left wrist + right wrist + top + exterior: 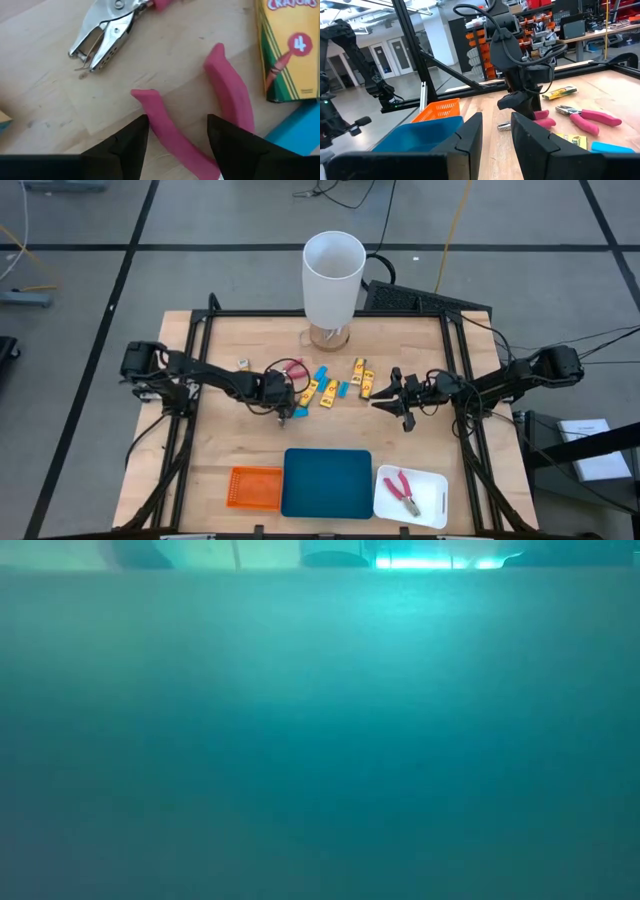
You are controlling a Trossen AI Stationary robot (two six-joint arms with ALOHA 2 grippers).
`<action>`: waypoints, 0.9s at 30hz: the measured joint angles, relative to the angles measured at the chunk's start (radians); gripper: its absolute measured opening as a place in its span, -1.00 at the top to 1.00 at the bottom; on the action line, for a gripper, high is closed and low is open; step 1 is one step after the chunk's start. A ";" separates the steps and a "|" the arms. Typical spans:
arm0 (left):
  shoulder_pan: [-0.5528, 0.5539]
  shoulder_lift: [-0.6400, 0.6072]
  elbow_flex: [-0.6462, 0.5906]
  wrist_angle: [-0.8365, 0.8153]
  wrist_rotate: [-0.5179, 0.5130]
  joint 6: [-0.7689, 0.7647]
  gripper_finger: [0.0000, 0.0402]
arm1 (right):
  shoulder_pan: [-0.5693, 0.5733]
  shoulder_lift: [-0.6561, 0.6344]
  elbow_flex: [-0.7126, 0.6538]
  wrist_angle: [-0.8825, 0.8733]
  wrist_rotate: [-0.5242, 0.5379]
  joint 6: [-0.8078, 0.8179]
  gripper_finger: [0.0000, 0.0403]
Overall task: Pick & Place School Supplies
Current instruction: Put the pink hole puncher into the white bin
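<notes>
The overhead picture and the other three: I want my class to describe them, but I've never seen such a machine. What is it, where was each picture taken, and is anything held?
It is a robot with two dark arms working at a wooden table. The overhead picture looks down at a slant. Two others come from cameras on the arms' wrists. The fourth, taken at table height, shows only a teal blur.

On the table lie yellow crayon boxes, light-blue blocks and a tall white cylinder. Nearer the front are an orange tray, a teal tray and a white tray containing red-handled pliers.

Nothing is held. The left gripper has its fingers open around a pink tool handle. The right gripper is nearly closed and empty.
</notes>
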 joint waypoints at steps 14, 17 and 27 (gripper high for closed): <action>0.005 -0.026 -0.006 -0.019 -0.036 0.150 0.70 | 0.000 0.000 0.000 -0.017 0.002 -0.003 0.54; 0.003 -0.027 -0.009 0.008 -0.058 0.242 0.77 | 0.000 0.000 0.000 -0.017 0.002 -0.004 0.54; -0.001 -0.044 -0.010 0.038 -0.250 0.377 0.68 | 0.000 0.000 0.000 -0.030 0.003 -0.004 0.54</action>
